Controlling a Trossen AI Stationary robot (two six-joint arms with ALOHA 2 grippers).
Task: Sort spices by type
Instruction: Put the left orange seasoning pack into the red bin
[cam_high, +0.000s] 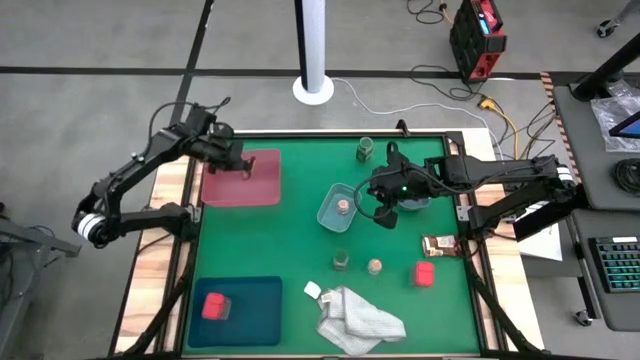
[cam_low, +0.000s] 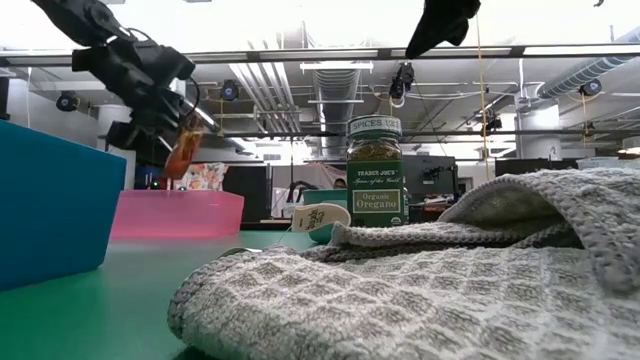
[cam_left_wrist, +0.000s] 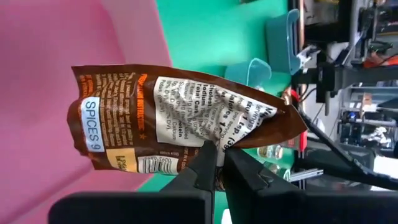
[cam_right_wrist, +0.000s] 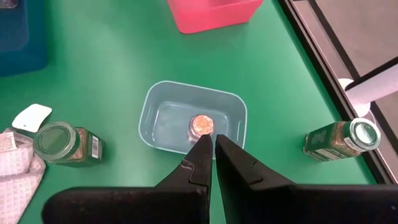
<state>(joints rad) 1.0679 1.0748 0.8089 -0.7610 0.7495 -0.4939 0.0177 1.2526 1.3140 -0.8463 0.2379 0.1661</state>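
Note:
My left gripper (cam_high: 243, 160) is shut on a brown foil sachet (cam_left_wrist: 180, 118) above the pink tray (cam_high: 262, 190) at the far left. My right gripper (cam_right_wrist: 213, 144) is shut and empty, above a bluish tub (cam_high: 328, 212) that holds a tan-topped jar (cam_right_wrist: 202, 124) standing upright. The other brown sachet (cam_high: 437, 245), a red block (cam_high: 425, 273), a tan-topped jar (cam_high: 375, 267) and a green jar (cam_high: 341, 260) rest on the green mat. Another green jar (cam_high: 365, 150) stands at the far edge. The second red block (cam_high: 216, 306) lies in the teal tray (cam_high: 255, 300). My left gripper pinches the sachet between its two fingers at one long edge, near the middle (cam_left_wrist: 211, 142). The fingers come from above. The crumpled sachet hangs below them (cam_low: 185, 150), tilted and clear of the pink tray.
A white-grey cloth (cam_high: 355, 315) lies crumpled at the near edge with a small white tag (cam_high: 313, 289) beside it. A second bluish tub (cam_high: 418, 202) sits under my right arm. A wooden rim borders the mat on both sides.

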